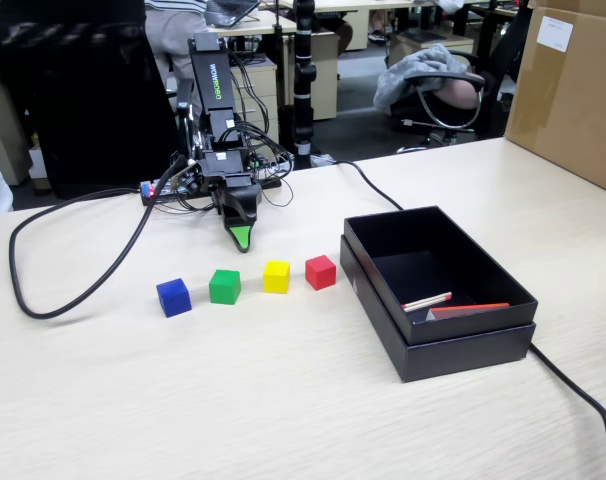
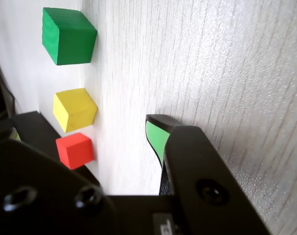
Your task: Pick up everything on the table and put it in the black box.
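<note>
Blue cube (image 1: 173, 297) only in fixed view; wrist misses it.

We see four cubes in row, frame centre: blue cube (image 1: 173, 297), green cube (image 1: 224, 286), yellow cube (image 1: 276, 277), red cube (image 1: 320, 271). Gripper (image 1: 241, 238) above them, green tip above table (image 1: 283, 400). Black box (image 1: 435, 291) at right holds red-and-white sticks (image 1: 428, 300). Black cable (image 1: 73, 290) loops at left.
</note>
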You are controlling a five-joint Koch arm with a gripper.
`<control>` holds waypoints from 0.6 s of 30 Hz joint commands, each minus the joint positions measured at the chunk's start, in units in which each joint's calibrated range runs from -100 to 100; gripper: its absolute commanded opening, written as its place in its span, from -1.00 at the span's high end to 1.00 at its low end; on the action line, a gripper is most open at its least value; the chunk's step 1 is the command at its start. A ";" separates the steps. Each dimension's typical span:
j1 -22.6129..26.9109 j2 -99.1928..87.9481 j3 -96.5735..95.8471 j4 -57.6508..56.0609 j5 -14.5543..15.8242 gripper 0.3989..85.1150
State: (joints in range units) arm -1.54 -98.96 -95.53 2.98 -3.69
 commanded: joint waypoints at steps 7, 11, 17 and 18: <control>-1.66 0.23 -0.94 -2.25 0.78 -0.13; -1.56 0.23 -1.03 -2.25 0.73 -0.13; -1.66 0.23 -0.94 -2.25 0.68 -0.15; -1.66 0.23 -0.85 -2.25 0.63 -0.16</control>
State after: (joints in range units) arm -3.00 -98.96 -95.53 2.98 -2.95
